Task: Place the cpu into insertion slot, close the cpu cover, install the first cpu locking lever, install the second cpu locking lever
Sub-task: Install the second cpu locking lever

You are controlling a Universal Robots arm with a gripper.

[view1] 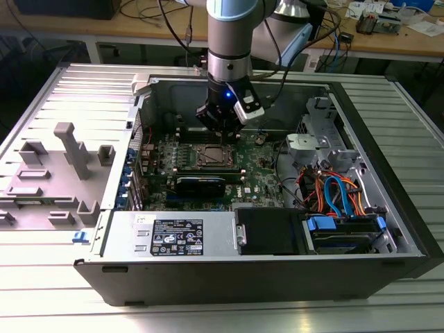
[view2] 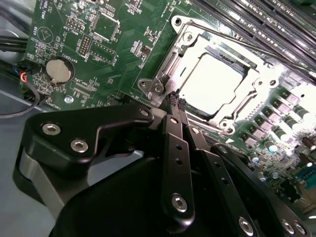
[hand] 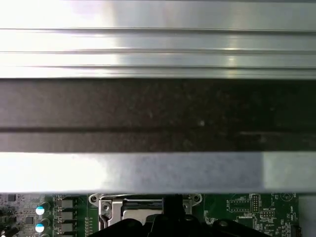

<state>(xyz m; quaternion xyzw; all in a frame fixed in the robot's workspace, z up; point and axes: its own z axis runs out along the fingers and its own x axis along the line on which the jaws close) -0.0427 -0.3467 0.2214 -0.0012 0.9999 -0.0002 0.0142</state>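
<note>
Gripper [view2: 176,101] fingers are sitting pressed together at their black tips in the second wrist view, holding nothing, and are hovering just beside the lower-left edge of the silvery metal frame plate with a square window, the cpu cover [view2: 170,61]. In the exterior view the gripper [view1: 223,130] is hanging near the centre of the frame, directly above the socket area of the green motherboard [view1: 260,173] inside the open dark-grey computer case [view1: 388,229].

Judged from these views, the first two steps appear complete. The small flat square chip with a silver-grey metal top, the cpu [view2: 210,81], is lying in the insertion slot [view1: 211,157], the square socket with a silvery rim, and the cover is lying flat around it, framing the chip through its window. The step in hand appears to be the first locking lever. A thin silvery wire lever [view2: 256,47] is running along the upper-right side of the cover in the second wrist view; whether it is latched cannot be told.

The next move is calling for a precise sideways or downward push with the closed tips against a thin, springy wire, with little clearance from the long narrow black memory slots [view2: 276,24] at upper right.

The chip top is looking bright, flat and unmarked, sitting squarely within the frame.
</note>
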